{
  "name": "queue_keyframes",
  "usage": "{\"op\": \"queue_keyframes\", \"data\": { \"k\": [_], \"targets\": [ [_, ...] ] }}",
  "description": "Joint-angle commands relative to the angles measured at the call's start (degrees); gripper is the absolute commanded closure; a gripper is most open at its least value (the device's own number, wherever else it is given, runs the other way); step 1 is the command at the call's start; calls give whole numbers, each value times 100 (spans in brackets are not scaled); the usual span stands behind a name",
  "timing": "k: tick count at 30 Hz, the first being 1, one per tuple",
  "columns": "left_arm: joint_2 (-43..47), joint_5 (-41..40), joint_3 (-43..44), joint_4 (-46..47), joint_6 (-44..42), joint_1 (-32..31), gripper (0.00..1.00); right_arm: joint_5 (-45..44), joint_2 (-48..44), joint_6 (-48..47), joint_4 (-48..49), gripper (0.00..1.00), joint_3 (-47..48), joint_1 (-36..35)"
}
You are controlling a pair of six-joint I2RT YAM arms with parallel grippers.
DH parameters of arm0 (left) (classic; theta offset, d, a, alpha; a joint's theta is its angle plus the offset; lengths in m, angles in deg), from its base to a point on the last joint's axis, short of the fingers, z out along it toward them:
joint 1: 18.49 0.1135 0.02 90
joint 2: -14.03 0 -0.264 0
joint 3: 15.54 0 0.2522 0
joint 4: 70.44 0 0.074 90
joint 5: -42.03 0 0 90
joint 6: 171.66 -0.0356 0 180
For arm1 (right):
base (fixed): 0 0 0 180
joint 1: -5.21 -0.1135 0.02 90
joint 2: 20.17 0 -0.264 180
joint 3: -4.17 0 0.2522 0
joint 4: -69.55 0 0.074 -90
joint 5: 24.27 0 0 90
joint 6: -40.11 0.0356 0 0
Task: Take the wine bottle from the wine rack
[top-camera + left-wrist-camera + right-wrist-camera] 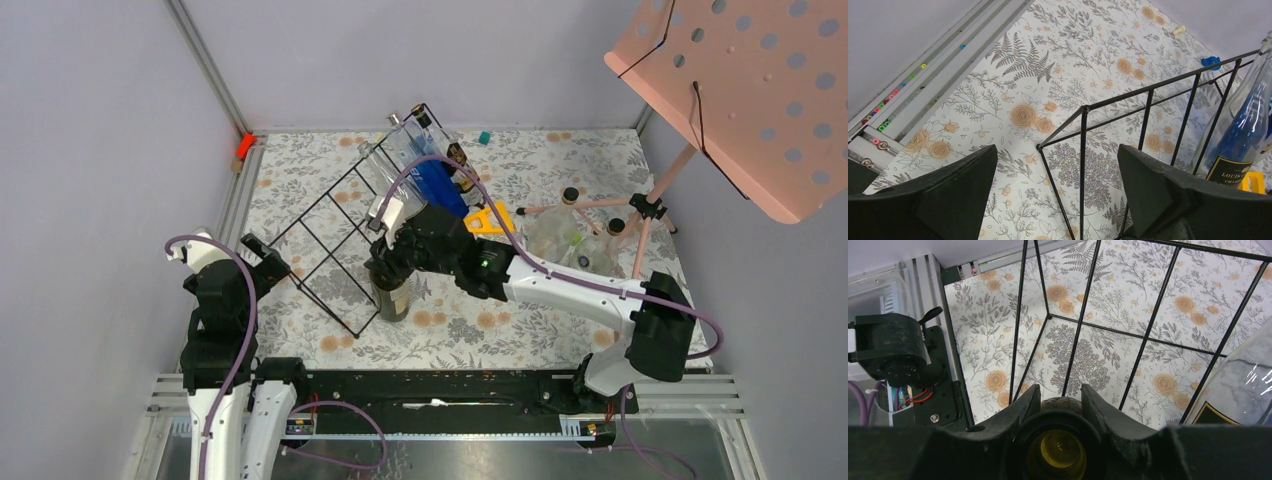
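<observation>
Nearest, the left jaws stand spread, one black finger (948,200) on each side of the wine rack (335,235)'s near corner, apparently not touching it. With the frame unpinned, I judge that a snag could drag the light rack across the desk (520,330).

Just beyond, the right jaws pinch the wine bottle (392,295) by its neck. The bottle stands upright just beside the rack's near right edge; I cannot tell whether its base rests on the desk. A grip so high on smooth glass could let the heavy body swing or slip, and it could clip the wires.

Farther back, a blue bottle (437,182) and clear ones lean in the rack, and a jolt might roll them.

The fingers are matte, hard and wedge-shaped. The wine bottle is round, dark olive glass, its mouth amber in the right wrist view. The rack is thin black wire in square grids. The desk wears a printed floral covering.
</observation>
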Motion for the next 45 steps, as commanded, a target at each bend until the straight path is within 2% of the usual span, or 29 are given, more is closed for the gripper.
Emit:
{"op": "queue_keyframes", "data": {
  "k": [1,18,33,37,45],
  "targets": [
    [-17,75,-49,330,-76,51,1,41,-567,-93,1070,100,-148,-133],
    [-71,198,-56,369,-102,129,1,-851,-1587,-97,847,100,-1240,-185],
    [-116,311,-72,414,-137,203,1,-2220,-1751,-38,-350,100,-1233,-160],
    [-124,321,-76,418,-138,217,1,-2437,-1848,39,-379,100,-1322,-17],
    [-126,355,-78,436,-143,274,1,-2301,-2286,324,-624,100,-1634,675]
  ]
}}
